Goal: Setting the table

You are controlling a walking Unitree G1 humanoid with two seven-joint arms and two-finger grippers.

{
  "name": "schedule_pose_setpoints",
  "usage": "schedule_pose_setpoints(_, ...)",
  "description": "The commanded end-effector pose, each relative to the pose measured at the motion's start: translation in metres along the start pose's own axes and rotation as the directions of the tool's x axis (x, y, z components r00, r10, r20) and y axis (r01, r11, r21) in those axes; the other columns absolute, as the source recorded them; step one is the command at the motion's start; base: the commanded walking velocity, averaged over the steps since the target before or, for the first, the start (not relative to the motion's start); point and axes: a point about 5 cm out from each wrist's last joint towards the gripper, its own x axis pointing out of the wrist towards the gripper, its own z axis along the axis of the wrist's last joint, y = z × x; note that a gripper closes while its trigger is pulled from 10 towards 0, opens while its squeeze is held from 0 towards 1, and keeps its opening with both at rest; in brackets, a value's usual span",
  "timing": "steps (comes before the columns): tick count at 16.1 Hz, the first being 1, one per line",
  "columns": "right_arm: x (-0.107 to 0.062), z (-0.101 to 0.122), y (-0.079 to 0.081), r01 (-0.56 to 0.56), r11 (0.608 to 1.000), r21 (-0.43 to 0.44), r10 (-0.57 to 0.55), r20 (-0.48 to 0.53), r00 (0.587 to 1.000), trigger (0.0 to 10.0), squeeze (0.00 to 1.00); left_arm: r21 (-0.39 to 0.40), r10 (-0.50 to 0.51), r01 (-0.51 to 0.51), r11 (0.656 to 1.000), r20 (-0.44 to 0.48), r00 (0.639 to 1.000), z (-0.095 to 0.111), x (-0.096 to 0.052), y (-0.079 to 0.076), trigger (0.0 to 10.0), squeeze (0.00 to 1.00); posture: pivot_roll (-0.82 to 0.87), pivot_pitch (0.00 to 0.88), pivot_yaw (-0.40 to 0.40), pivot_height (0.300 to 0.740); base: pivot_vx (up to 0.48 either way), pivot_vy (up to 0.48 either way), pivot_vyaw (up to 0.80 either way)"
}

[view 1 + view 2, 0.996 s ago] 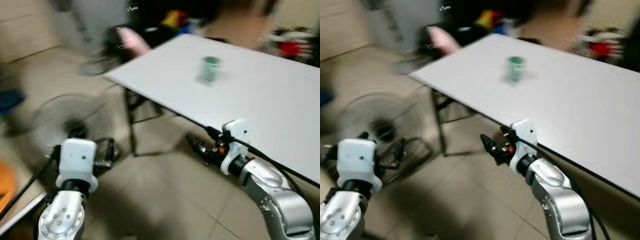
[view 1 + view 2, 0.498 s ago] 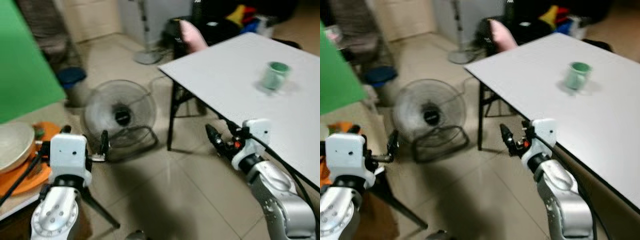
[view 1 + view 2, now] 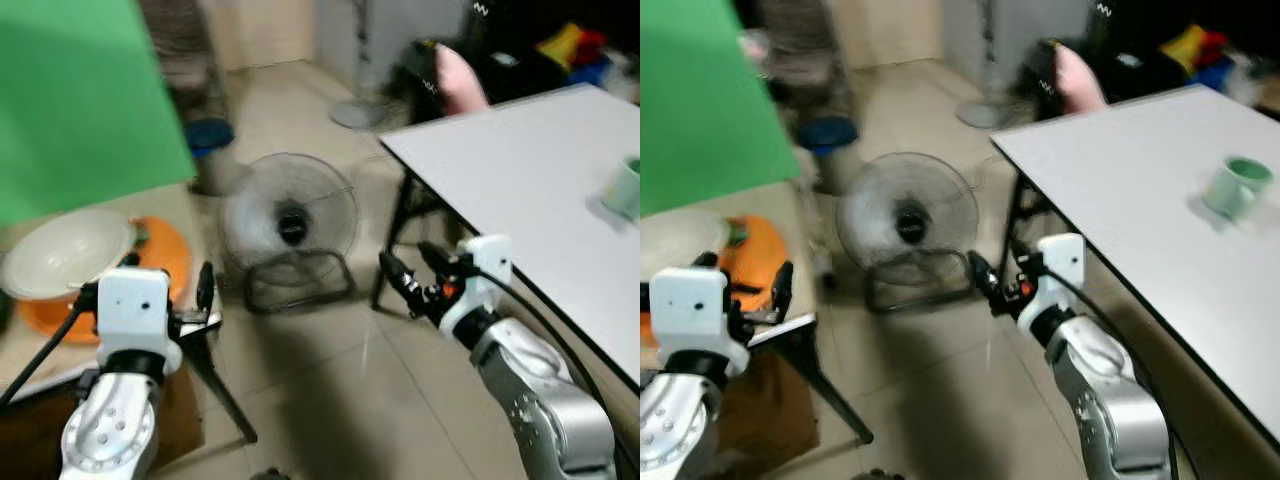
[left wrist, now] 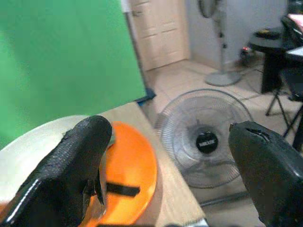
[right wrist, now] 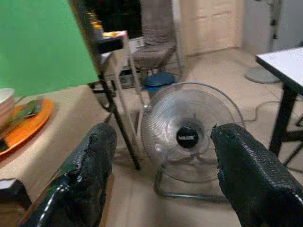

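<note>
Both grippers, left (image 4: pixel 165 156) and right (image 5: pixel 161 156), are wide open and empty as the view swings from the white table (image 3: pixel 520 170) with its green mug (image 3: pixel 1232 187) onto the orange plate (image 3: pixel 165 262) and white bowl (image 3: pixel 65 258), likely next pickups.

I see the green cup (image 3: pixel 627 187) cut off at the frame edge — the white bowl (image 3: pixel 64 258) blurs, contents unreadable.
</note>
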Motion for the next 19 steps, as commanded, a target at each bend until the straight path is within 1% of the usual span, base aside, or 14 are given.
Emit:
schedule_pose_setpoints(1,-0.001,0.004,-0.001,-0.001,1.000,-0.001,0.001,0.011,1.000,10.0,0.04,-0.024,-0.006,0.006,1.000,0.002,1.000,0.002,-0.002,-0.001,10.0,0.77,-0.02,0.000,0.028,0.740,0.000,0.000,0.80)
schedule_pose_setpoints(2,0.001,0.003,0.000,-0.013,1.000,0.009,0.013,0.005,1.000,10.0,0.98,-0.048,-0.007,0.007,0.999,0.001,1.000,0.002,-0.004,-0.001,10.0,1.00,-0.02,0.000,0.022,0.740,0.000,0.000,0.80)
schedule_pose_setpoints(3,0.002,0.003,0.000,-0.022,1.000,0.013,0.022,0.004,1.000,10.0,1.00,-0.049,-0.005,0.005,0.999,0.002,1.000,0.003,-0.005,-0.001,10.0,1.00,-0.01,0.000,0.015,0.740,0.000,0.000,0.80)
schedule_pose_setpoints(5,0.005,0.003,0.002,-0.047,0.999,0.015,0.047,-0.003,0.999,10.0,1.00,0.006,0.009,-0.009,1.000,0.012,1.000,0.004,-0.007,0.001,10.0,1.00,0.00,0.000,0.003,0.740,0.000,0.000,0.80)
schedule_pose_setpoints(6,0.008,0.002,0.002,-0.057,0.998,0.014,0.057,-0.007,0.998,10.0,1.00,0.055,0.014,-0.016,0.998,0.030,0.999,0.005,-0.007,0.002,10.0,1.00,0.01,0.000,-0.004,0.740,0.000,0.000,0.80)
schedule_pose_setpoints(8,0.011,0.002,0.004,-0.064,0.998,0.021,0.065,-0.011,0.998,10.0,1.00,0.058,-0.003,0.000,0.998,0.053,0.999,0.010,-0.006,0.002,10.0,1.00,0.01,0.000,-0.002,0.740,0.000,0.000,0.80)
schedule_pose_setpoints(9,0.013,0.001,0.007,-0.074,0.996,0.038,0.075,-0.020,0.997,10.0,0.13,0.061,-0.015,0.011,0.998,0.061,0.998,0.011,-0.005,0.001,10.0,1.00,0.01,0.000,0.001,0.740,0.000,0.000,0.00)
schedule_pose_setpoints(10,0.014,0.002,0.007,-0.076,0.996,0.049,0.077,-0.017,0.997,10.0,0.00,0.063,-0.020,0.016,0.998,0.063,0.998,0.012,-0.004,0.002,10.0,1.00,0.01,0.000,0.004,0.740,0.000,0.000,0.00)
schedule_pose_setpoints(12,0.016,0.003,0.008,-0.076,0.995,0.060,0.076,-0.011,0.997,10.0,0.00,0.064,-0.025,0.021,0.998,0.066,0.998,0.013,-0.003,0.002,10.0,1.00,0.00,0.000,0.009,0.740,0.251,0.000,0.00)
schedule_pose_setpoints(14,0.018,0.003,0.012,-0.117,0.993,0.007,0.117,-0.015,0.993,10.0,0.00,0.075,-0.051,0.047,0.996,0.064,0.997,0.013,-0.001,0.001,10.0,1.00,0.00,0.000,0.023,0.740,0.289,0.000,0.00)
schedule_pose_setpoints(16,0.018,0.002,0.015,-0.148,0.989,-0.010,0.147,-0.026,0.989,10.0,0.00,0.077,-0.060,0.055,0.996,0.063,0.996,0.012,0.000,0.000,10.0,1.00,0.00,0.000,0.027,0.740,0.296,0.000,0.00)
schedule_pose_setpoints(19,0.020,0.000,0.023,-0.177,0.984,-0.023,0.176,-0.028,0.984,10.0,0.00,0.083,-0.064,0.060,0.995,0.055,0.996,0.011,-0.003,0.000,10.0,1.00,0.01,0.000,0.019,0.740,0.296,0.000,0.80)
